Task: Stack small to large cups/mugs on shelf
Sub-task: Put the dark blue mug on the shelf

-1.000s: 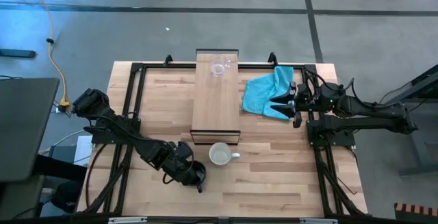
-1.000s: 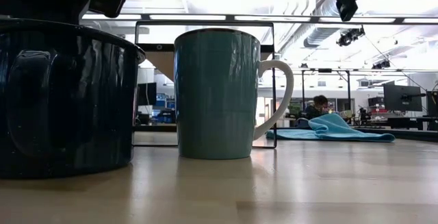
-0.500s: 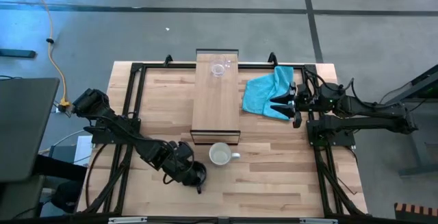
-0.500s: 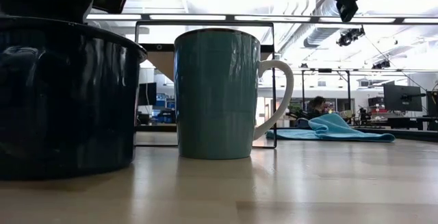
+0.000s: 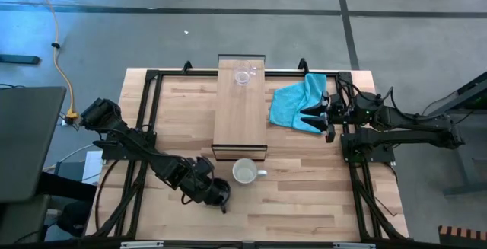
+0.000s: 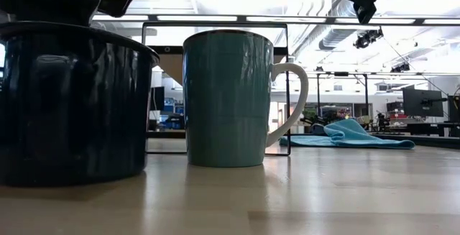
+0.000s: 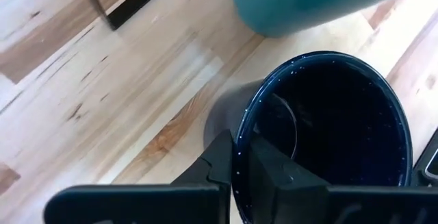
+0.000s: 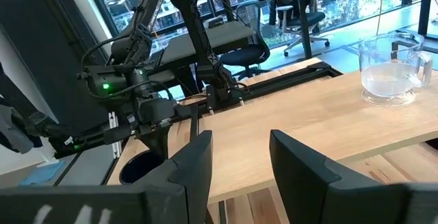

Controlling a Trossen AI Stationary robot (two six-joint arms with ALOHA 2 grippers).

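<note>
The black mug (image 7: 328, 138), standing on the worktop (image 5: 304, 203) just beside the teal mug (image 5: 245, 173), is pinched by its rim in the left claw (image 7: 241, 162), so tilting or slipping is risked on lifting.
</note>
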